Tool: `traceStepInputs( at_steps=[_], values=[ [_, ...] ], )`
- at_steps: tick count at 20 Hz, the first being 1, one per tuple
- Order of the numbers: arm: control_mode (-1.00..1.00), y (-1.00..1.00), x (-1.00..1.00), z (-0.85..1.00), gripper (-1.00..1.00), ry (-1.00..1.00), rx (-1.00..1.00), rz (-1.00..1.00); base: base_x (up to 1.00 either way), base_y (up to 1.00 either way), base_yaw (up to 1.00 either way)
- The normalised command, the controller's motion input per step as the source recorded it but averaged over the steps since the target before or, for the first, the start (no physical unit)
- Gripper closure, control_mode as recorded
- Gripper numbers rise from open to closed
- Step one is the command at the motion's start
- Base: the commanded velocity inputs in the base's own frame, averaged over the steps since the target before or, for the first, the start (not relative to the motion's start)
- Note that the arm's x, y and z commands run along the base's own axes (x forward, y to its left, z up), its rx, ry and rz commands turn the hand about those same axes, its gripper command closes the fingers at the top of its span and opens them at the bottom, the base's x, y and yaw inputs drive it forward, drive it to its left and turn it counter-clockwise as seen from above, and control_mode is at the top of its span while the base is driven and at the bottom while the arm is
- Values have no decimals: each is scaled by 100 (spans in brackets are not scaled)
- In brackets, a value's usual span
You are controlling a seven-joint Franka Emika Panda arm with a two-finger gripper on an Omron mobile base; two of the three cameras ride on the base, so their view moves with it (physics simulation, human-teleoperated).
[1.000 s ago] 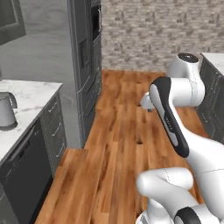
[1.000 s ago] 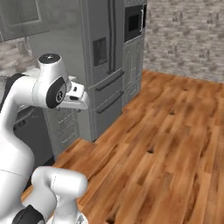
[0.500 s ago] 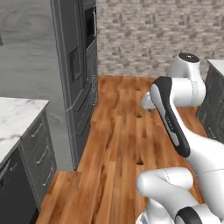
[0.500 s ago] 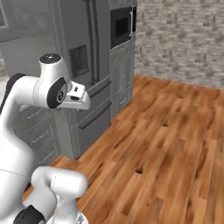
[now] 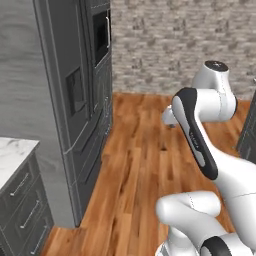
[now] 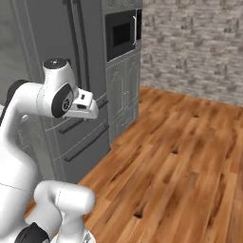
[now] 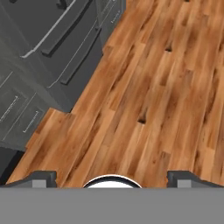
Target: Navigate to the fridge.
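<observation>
The fridge (image 5: 75, 115) looks like matt dark grey metal; the floor (image 5: 145, 165) is glossy warm wood planks, the back wall (image 5: 175, 45) rough grey stone, and the bench (image 5: 12, 155) smooth white marble

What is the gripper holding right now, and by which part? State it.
Nothing. In the hand view the gripper has its fingers wide apart over bare wooden floor, with the fridge off to one side.
</observation>
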Motion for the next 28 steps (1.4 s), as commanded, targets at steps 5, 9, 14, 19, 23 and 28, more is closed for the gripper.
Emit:
traceStepInputs(
  at_steps=[5,9,14,19,23,28],
  values=[
    [100,0,0,0,-100,0,0,0,100,-13,14],
    [100,0,0,0,-100,0,0,0,100,-23,25],
    [100,0,0,0,-100,0,0,0,100,-17,55],
    [100,0,0,0,-100,0,0,0,100,-22,61],
    [100,0,0,0,-100,0,0,0,100,-25,63],
    [100,0,0,0,-100,0,0,0,48,-15,82]
  ],
)
